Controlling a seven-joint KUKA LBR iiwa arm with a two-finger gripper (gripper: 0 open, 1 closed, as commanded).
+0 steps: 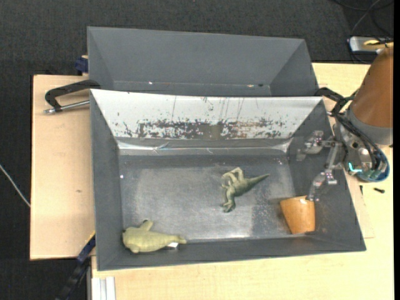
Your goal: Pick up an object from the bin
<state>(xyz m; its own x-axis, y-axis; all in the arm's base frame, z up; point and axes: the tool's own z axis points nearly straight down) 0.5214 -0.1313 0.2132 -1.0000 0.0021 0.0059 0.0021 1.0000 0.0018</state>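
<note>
My gripper [314, 167] hangs at the bin's right side, open, with nothing between its fingers. One fingertip [311, 197] is just above the rim of an orange cup [298, 215], which lies on the floor near the front right corner. A green toy dinosaur [239, 187] lies left of the gripper, near the middle of the floor, apart from it.
A pale yellow-green toy animal [148, 239] lies at the front left corner against the front wall. The arm with its orange cover comes in over the right rim. The bin's walls slope up steeply on all sides.
</note>
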